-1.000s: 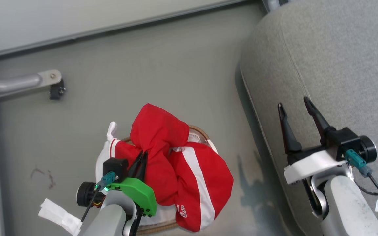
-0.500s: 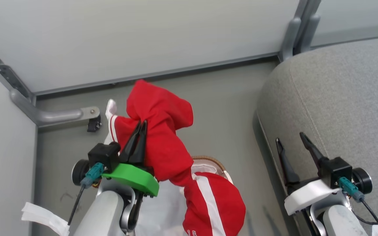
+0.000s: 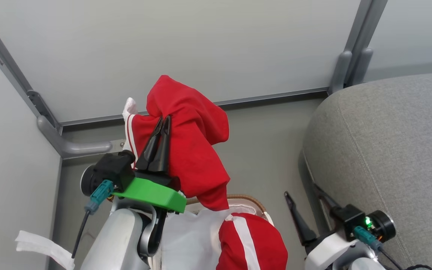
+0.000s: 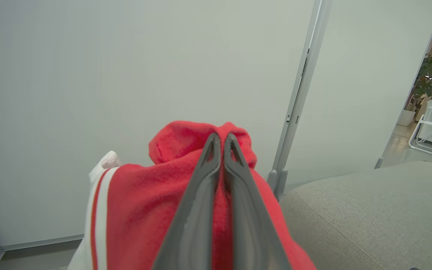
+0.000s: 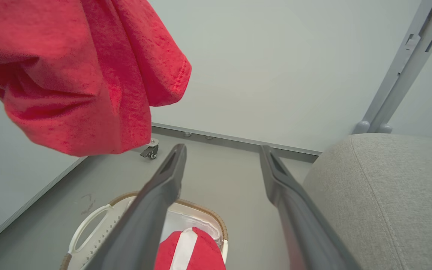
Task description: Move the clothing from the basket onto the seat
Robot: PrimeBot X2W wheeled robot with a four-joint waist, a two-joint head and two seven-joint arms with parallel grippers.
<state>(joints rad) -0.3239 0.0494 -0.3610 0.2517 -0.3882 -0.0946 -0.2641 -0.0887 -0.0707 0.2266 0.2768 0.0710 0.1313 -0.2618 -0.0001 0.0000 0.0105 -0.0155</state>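
Item 1, my left hand (image 3: 164, 119): fingers pressed together on a fold of the red garment (image 3: 197, 150); I have it raised above the basket (image 3: 246, 197); the cloth drapes over and to the right of the fingers; a white-and-red striped band and a white end show at its left edge; from my right wrist camera the lower hem hangs clear of the basket.

Item 2, my right hand (image 3: 300, 190): fingers spread wide with nothing between them; it sits low, beside the front edge of the seat (image 3: 388, 142); the raised garment hangs up and to the left of it, apart from the fingers.

Item 3, second red piece (image 3: 255, 243): red with a white stripe; it lies inside the basket on the white liner (image 3: 189, 236).

Item 4, basket: white with a brown woven rim and a handle slot; it stands on the grey floor (image 3: 264, 150) near the seat's rounded corner; I cannot tell whether they touch.

Item 5, seat: grey woven fabric with a stitched seam; to the right of the basket.

Item 6, pale wall panels (image 3: 163, 45): behind everything.
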